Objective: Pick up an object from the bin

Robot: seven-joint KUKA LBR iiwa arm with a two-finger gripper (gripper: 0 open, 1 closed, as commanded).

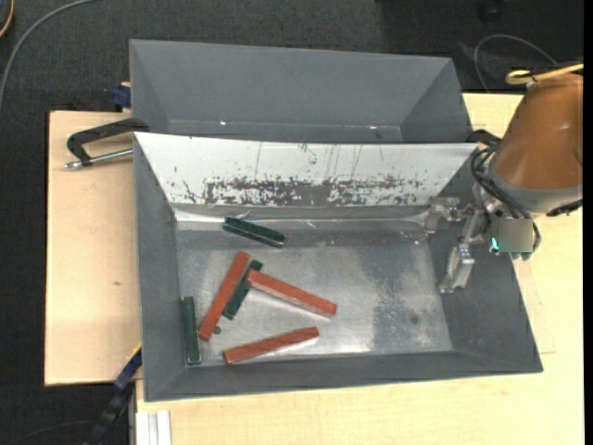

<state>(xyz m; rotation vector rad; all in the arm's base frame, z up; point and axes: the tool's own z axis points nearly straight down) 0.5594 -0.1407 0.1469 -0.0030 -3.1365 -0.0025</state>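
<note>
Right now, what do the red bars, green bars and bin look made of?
Red bars: flat matte colour, straight edges; painted wood or plastic, can't tell which. Green bars: same matte look, equally open. Bin: grey sheet metal, dull sheen on the floor, dark scuffs across its back wall.

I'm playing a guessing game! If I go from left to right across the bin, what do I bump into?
First the green stick at the far left → slanted red stick → long red stick → gripper.
</note>
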